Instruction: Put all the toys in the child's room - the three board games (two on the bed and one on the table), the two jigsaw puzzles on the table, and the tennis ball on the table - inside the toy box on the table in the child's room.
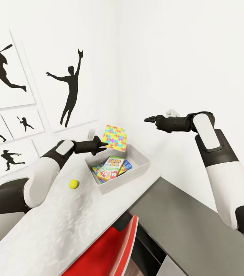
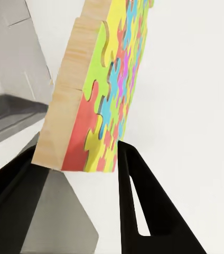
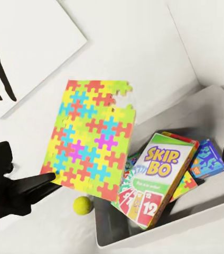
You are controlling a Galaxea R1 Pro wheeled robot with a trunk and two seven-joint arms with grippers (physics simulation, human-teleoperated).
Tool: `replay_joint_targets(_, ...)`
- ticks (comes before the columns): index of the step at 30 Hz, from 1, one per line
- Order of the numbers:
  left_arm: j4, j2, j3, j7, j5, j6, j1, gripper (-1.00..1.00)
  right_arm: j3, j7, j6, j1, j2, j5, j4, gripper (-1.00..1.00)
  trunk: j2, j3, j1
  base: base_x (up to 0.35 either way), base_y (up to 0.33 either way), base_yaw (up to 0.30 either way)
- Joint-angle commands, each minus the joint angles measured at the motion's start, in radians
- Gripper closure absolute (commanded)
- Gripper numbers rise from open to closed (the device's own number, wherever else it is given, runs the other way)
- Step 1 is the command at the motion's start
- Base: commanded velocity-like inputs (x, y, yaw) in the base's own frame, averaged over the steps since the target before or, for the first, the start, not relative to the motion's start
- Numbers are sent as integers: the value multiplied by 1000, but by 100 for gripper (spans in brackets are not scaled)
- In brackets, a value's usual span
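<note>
My left gripper (image 1: pixel 100 144) is shut on the lower edge of a multicoloured jigsaw puzzle (image 1: pixel 116 137), held tilted on edge above the far-left rim of the toy box (image 1: pixel 141 165). The wrist view shows the puzzle (image 2: pixel 106 90) pinched between the fingers (image 2: pixel 136 201). Inside the box lie the SKIP-BO board game (image 3: pixel 157 177), a blue one (image 3: pixel 210 159) and a green-edged one (image 3: pixel 130 182) underneath. A corner of another puzzle (image 3: pixel 187 185) peeks out below. The tennis ball (image 1: pixel 73 184) rests on the table (image 1: pixel 56 226) left of the box. My right gripper (image 1: pixel 149 120) hovers open, high to the right.
The toy box stands at the table's far end, in the corner of the white walls with the black sports pictures (image 1: pixel 70 90). A red chair back (image 1: pixel 110 249) sits under the table's near edge. A lower dark grey cabinet top (image 1: pixel 198 230) runs along the right.
</note>
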Motion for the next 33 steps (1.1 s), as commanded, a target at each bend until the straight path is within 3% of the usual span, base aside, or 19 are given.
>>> replay_joint_targets(1, 6, -1, 11, 1, -2, 2, -1, 100, 2, -11, 1, -1, -1, -11, -1, -100, -2, -2, 1, 0, 0, 0)
replay_joint_targets(14, 42, -7, 11, 21, -5, -16, 70, 100, 4, -12, 1, -1, -1, -12, -4, -100, -2, -2, 1, 0, 0, 0)
replay_joint_targets(21, 42, -9, 10, 21, -5, -66, 81, 100, 5, -12, 0, -1, 0, -12, -7, -100, -2, -2, 1, 0, 0, 0)
replay_joint_targets(33, 41, 2, 15, 20, 1, -79, 89, 100, 6, -12, 0, -1, 0, -12, -8, -100, -2, -2, 1, 0, 0, 0)
